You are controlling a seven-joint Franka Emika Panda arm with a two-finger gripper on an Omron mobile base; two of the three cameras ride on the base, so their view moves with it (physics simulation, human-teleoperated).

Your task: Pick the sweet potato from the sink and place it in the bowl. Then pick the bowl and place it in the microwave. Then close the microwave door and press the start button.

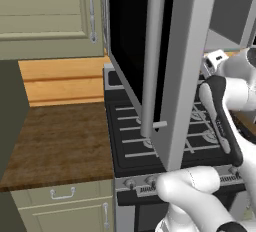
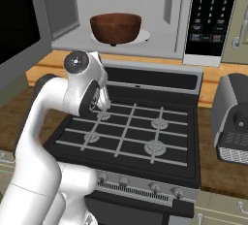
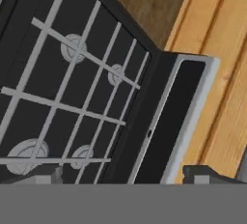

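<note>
Round dark reddish-brown bowl [image 2: 116, 28] sits inside open silver-framed microwave [image 2: 145, 49], on white turntable. Black glass microwave door [image 1: 137, 41] swung wide open. Hand [image 3: 123, 174] spread, empty, above black gas stove [image 2: 131, 132] grates.

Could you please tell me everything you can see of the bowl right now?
The bowl is round, deep and dark reddish-brown, with a smooth, slightly mottled surface. It stands upright on the pale round turntable plate inside the microwave, whose door stands open. Its rim is level, and from this low angle what lies inside it cannot be made out. Nothing touches it apart from the plate beneath.
</note>
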